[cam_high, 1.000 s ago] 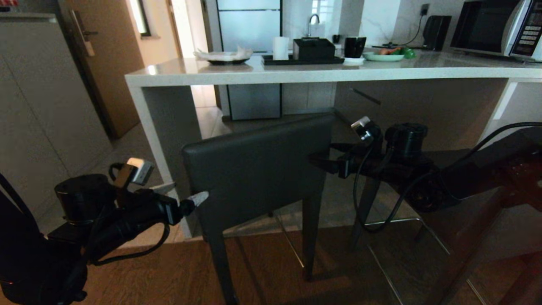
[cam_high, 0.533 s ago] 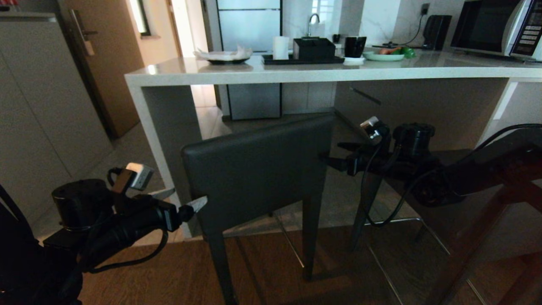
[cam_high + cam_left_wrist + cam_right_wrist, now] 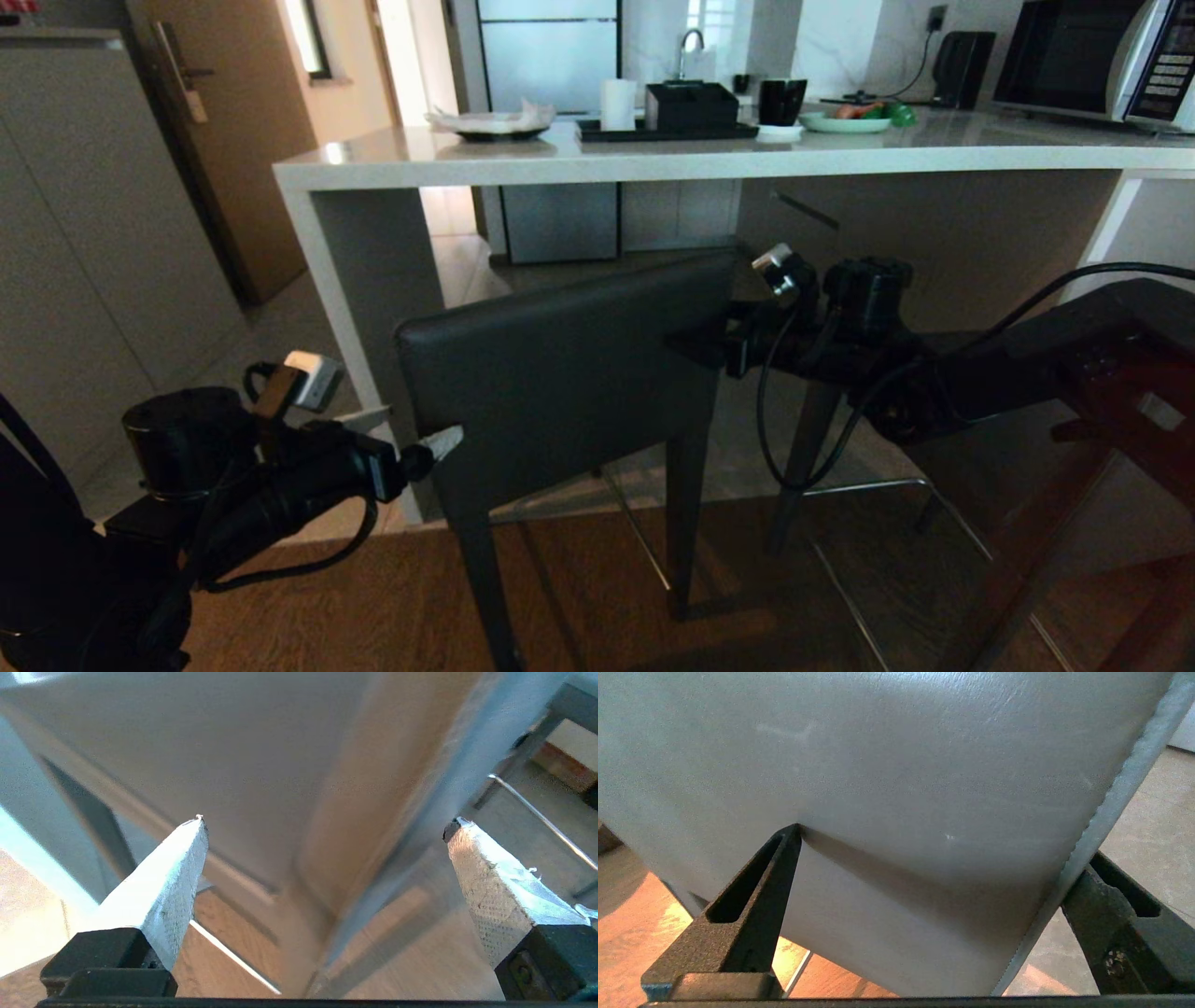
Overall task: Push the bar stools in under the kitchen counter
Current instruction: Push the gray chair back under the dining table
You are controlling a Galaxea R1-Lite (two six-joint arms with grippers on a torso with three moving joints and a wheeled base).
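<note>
Bar stool [image 3: 560, 373] betw. both tools: left tool [image 3: 415, 434], right tool [image 3: 695, 341] touching backrest.

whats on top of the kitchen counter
On the kitchen counter: a plate, white roll, black box on a tray, dark cup, green dish, microwave.

The right pincer [image 3: 695, 347] now sits further left and slightly higher than a second ago, having drawn back to the right half a second ago before coming in again; one finger [image 3: 784, 849] lies against the bar stool's backrest [image 3: 560, 373] near its right edge; the backrest's left edge stands a touch further left; the left pincer [image 3: 411, 439] is barely shifted.
</note>
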